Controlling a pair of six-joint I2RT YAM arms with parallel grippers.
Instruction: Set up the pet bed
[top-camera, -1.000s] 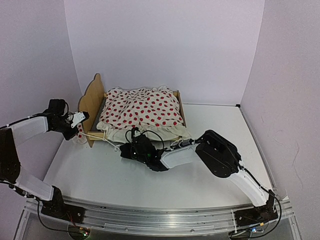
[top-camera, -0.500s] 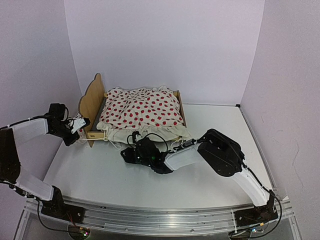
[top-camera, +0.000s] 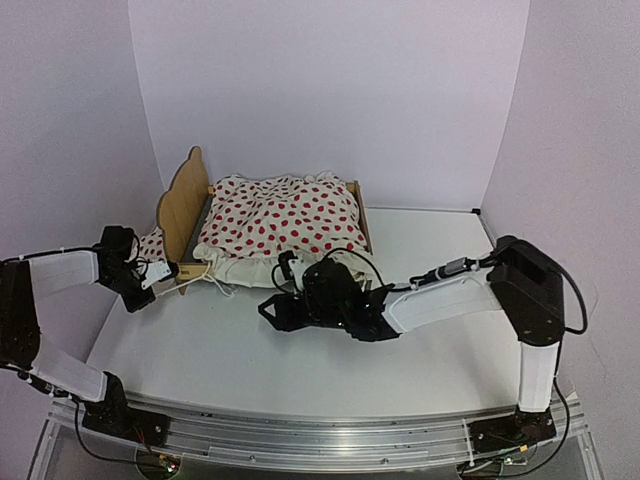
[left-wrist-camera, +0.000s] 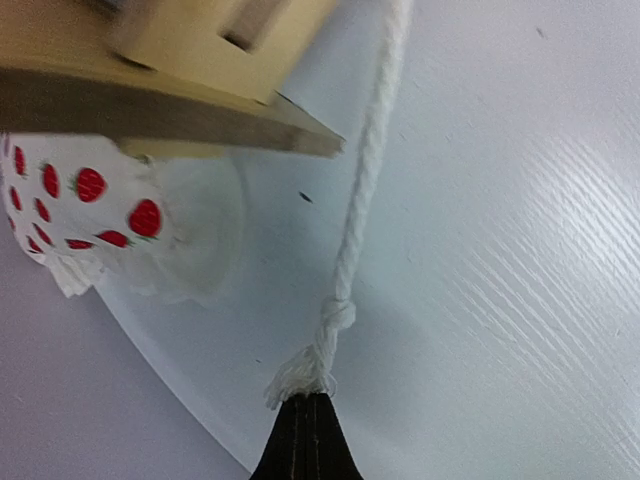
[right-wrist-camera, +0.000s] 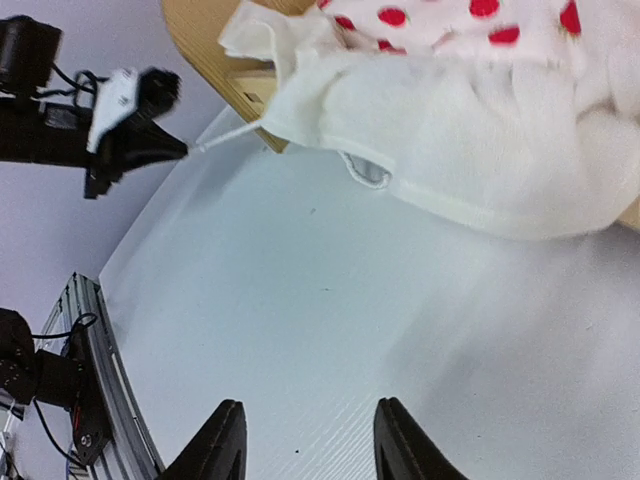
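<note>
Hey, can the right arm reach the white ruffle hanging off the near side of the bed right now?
Probably yes. The right claw is open and empty, facing the ruffle, with only table surface between them.

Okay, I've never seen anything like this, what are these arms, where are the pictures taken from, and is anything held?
Two robot arms with two-finger grippers, bolted to a white table. The wide picture is from above and behind them; the other two from cameras on their wrists. On the table: a wooden pet bed under a red-dotted blanket. The left gripper is shut on the frayed end of a white cord leading toward the bed. The right gripper is open, empty.
</note>
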